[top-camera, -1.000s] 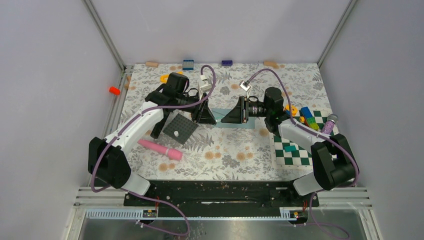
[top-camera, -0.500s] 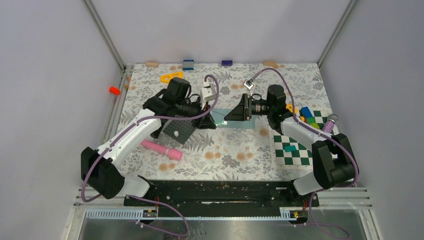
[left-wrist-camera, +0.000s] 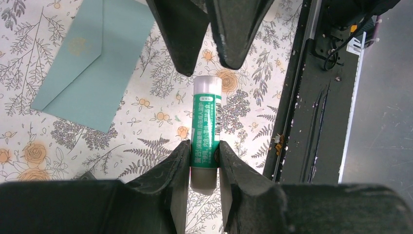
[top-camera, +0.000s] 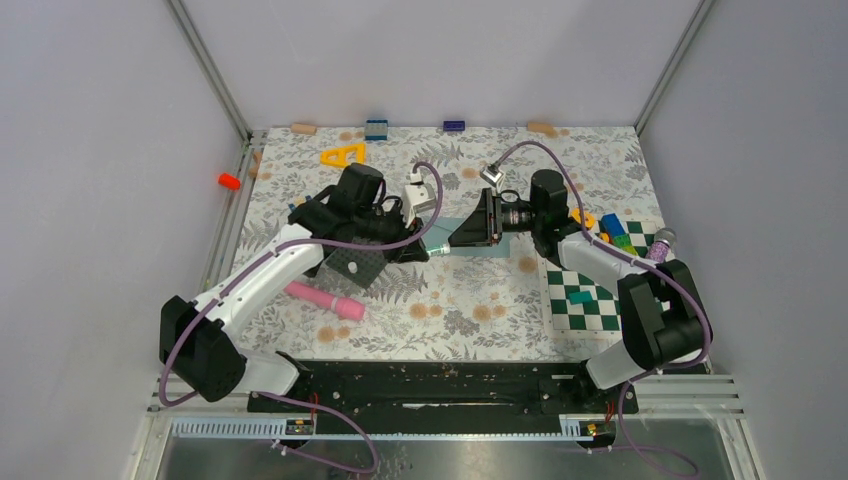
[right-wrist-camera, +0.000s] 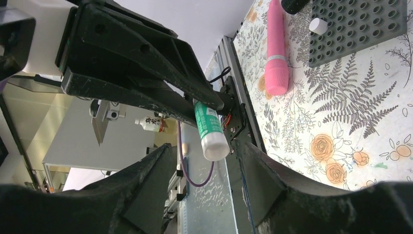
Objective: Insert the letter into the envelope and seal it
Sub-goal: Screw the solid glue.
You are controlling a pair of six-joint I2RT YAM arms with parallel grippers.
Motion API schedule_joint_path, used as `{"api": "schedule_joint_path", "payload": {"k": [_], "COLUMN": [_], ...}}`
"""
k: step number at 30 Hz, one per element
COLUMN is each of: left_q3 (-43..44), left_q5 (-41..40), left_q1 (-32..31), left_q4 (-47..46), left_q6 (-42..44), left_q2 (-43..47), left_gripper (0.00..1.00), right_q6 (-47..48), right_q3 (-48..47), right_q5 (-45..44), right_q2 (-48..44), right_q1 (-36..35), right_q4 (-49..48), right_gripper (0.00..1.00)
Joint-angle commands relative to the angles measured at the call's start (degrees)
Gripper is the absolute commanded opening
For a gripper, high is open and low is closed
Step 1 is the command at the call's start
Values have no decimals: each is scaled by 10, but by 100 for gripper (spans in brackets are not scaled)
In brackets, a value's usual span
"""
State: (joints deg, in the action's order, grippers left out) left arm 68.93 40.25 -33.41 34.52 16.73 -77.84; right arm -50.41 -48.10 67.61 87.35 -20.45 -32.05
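Observation:
My left gripper [top-camera: 425, 243] is shut on a green glue stick [left-wrist-camera: 205, 131] and holds it level above the table, white cap end pointing right. My right gripper [top-camera: 462, 237] is open and faces it. Its fingers [left-wrist-camera: 180, 34] stand on either side of the cap end, apart from it; the stick [right-wrist-camera: 210, 129] shows between them in the right wrist view. The teal-grey envelope [left-wrist-camera: 92, 73] lies flat on the floral table, flap down, below and behind the grippers [top-camera: 500, 252]. No separate letter shows.
A dark grey studded mat [top-camera: 357, 262] and a pink cylinder [top-camera: 320, 298] lie under the left arm. A green chequered board [top-camera: 590, 305] and coloured blocks [top-camera: 618, 232] lie at the right. A yellow triangle [top-camera: 342, 155] and small blocks lie along the back edge.
My left arm has moved only slightly with the glue stick, its cap end between my right gripper's open fingers. My right gripper has shifted slightly left.

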Motion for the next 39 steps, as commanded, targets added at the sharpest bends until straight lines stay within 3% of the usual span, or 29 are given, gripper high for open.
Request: {"api": "schedule_joint_path", "payload": {"k": [1,13,24,36,39], "left_q3": [0,-7,-11,-10,-11], "left_q5": [-11,-20,-23,-22,-22], "left_q1": [-11,-14,-14,-14,-14], "left_q4": [-29,-37,-40,-41,-41], "left_q6": [11,8,7,5,5], "left_q2": [23,22,23,23,24], "left_gripper": [19,18,17,16,16], "right_q6": [-19,-11,-20,-3,-15], "right_q3": [-13,-19,-16,-21,-22], "right_q5": [12,20,30,37,46], "right_q2": [15,24,18,16,16], "right_q1": [-5,-12,-17,-29,-29], "right_q4": [-27,-13,-14,1,-15], "right_gripper": [63,49,42,38,44]}}
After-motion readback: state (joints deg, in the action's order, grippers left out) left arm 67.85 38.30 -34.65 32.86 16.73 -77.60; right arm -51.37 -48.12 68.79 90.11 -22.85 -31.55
